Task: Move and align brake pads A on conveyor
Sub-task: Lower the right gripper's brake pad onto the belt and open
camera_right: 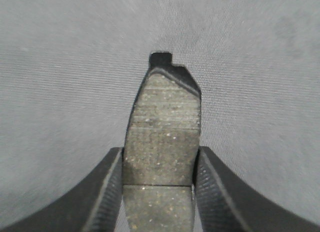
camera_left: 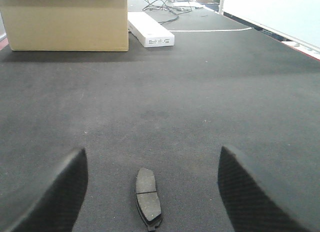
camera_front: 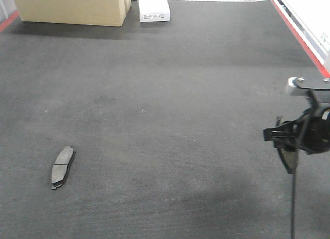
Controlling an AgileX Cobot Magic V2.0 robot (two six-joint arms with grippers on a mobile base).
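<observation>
brake pad (camera_right: pixel 160 157): grey, speckled | conveyor (camera_front: pixel 165 94): dark grey, red edge | box (camera_front: pixel 72 6): tan

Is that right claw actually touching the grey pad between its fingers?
Touching. In the right wrist view, both fingers of the right gripper press the sides of the brake pad.

Soft, even overhead light covers the conveyor (camera_front: pixel 170 94), dimmer near the front camera, with a faint shadow in front of the cardboard box (camera_front: pixel 72 6). Fingers (camera_left: pixel 55 192) of the left gripper (camera_left: pixel 150 154) blur up close; the right wrist view's brake pad (camera_right: pixel 162 142) is sharp, the belt behind soft.
</observation>
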